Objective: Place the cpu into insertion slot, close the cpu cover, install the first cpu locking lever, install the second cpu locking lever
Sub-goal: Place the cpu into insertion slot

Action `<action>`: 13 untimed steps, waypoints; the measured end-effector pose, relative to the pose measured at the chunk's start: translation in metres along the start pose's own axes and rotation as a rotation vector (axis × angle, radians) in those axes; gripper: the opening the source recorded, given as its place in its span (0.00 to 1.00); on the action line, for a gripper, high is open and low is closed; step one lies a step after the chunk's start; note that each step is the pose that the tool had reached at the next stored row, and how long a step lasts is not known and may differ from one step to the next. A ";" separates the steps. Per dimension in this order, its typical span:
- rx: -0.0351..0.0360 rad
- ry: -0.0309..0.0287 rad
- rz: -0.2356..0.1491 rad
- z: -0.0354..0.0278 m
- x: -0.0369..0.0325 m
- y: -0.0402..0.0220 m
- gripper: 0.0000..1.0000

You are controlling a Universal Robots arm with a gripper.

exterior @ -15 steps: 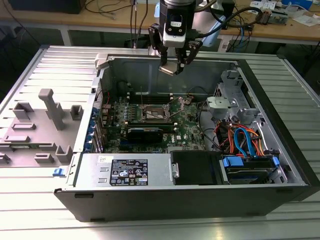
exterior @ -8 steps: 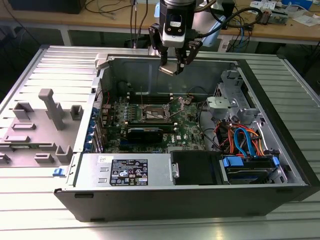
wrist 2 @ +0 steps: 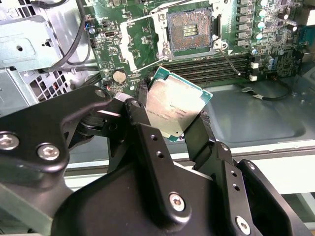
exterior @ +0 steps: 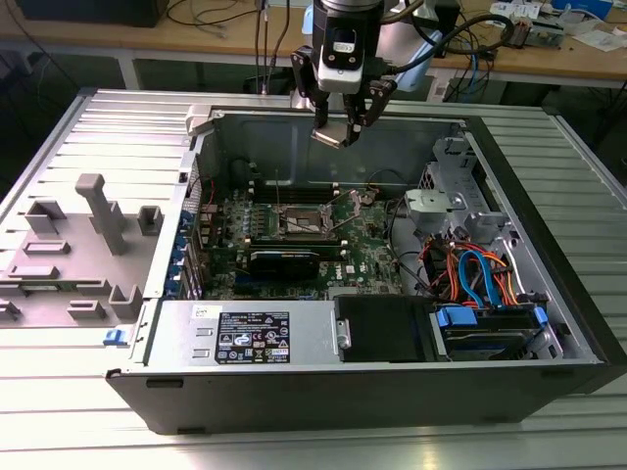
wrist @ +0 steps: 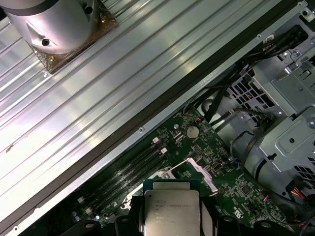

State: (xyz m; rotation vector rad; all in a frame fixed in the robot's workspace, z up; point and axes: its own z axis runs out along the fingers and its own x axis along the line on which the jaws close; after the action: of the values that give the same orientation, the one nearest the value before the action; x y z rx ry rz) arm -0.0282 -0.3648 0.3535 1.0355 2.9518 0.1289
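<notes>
Gripper (exterior: 338,133) hangs over the open computer case (exterior: 549,294), near its back wall and well above the green motherboard (exterior: 377,247). Fingers (wrist 2: 142,120) are clamped on two opposite edges of the cpu (wrist 2: 177,105). The silver lid faces the second wrist camera, and the chip sits at an angle in the grasp, not square to the board. Insertion slot (wrist 2: 189,29) lies bare below, dark gold-tinted centre exposed, no chip in it. What I take for the cpu cover (wrist 2: 124,42) is swung open just beside the slot. A thin wire locking lever (wrist 2: 230,60) angles out on the other side, across the black memory slots (wrist 2: 206,66). The chip is not yet over the slot but off to one side, nearer the memory slots. Risks, as I judge them: the hold is on thin edges only, so a jolt could let the chip slide or twist. A tilted or turned chip set down would ride on the rim or press on the contact field and bend it. The raised cover and the lever stand close enough to the slot to catch a finger on the way down.
</notes>
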 end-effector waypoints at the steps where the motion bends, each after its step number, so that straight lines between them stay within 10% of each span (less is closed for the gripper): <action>1: 0.0000 0.0000 0.000 0.0000 0.0000 0.0000 0.54; 13: -0.0017 -0.0090 0.114 0.0016 -0.0017 -0.0022 0.54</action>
State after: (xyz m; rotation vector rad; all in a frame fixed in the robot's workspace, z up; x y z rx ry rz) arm -0.0282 -0.3674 0.3516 1.2013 2.8837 0.1272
